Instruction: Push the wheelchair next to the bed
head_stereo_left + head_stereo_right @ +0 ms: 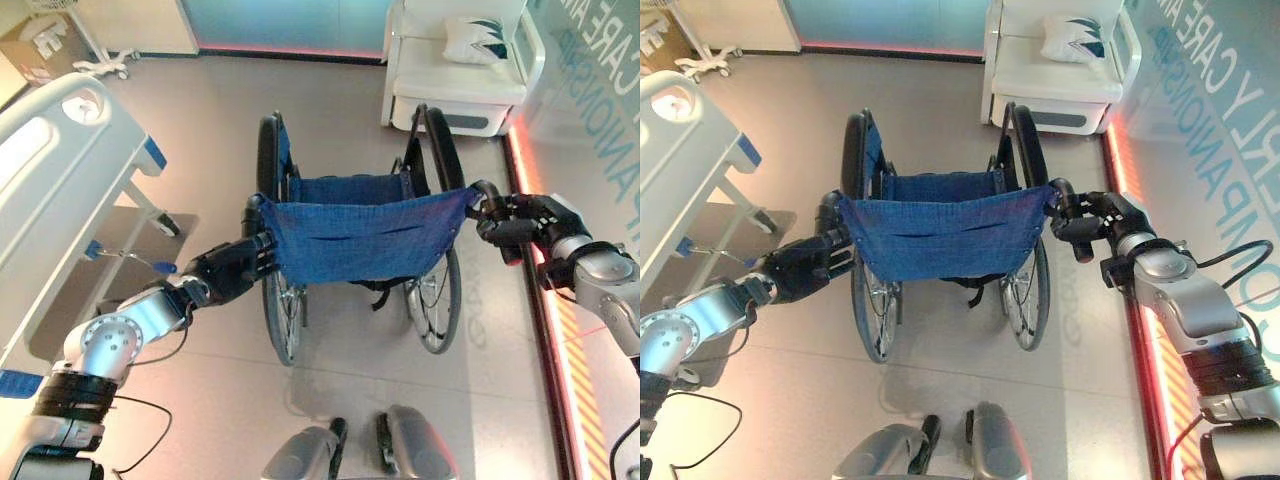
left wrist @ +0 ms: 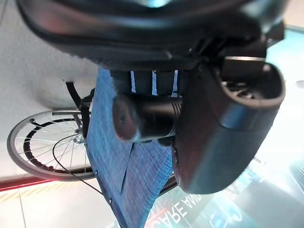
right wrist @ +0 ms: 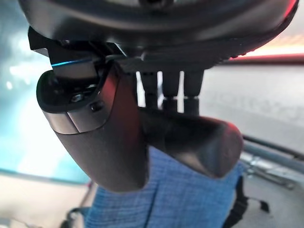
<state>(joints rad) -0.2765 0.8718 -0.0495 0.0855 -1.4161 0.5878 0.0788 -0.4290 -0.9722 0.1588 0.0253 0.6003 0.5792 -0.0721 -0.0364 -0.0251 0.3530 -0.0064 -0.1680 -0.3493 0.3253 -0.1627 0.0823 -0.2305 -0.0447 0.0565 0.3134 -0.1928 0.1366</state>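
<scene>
The wheelchair [image 1: 365, 235] with its blue fabric back stands in front of me on the floor, facing away. My left hand [image 1: 232, 270] is shut on the wheelchair's left push handle [image 2: 142, 118], fingers and thumb curled round the black grip. My right hand [image 1: 515, 222] is shut on the right push handle [image 3: 190, 142] in the same way. The bed [image 1: 55, 190], white with blue corner pieces, lies to the left of the wheelchair, a gap of floor between them.
A white armchair [image 1: 455, 75] with a cushion stands ahead on the right, beyond the wheelchair. A red-lit strip [image 1: 545, 300] runs along the floor by the right wall. A wheeled stand base [image 1: 100, 62] sits at the far left by cardboard boxes.
</scene>
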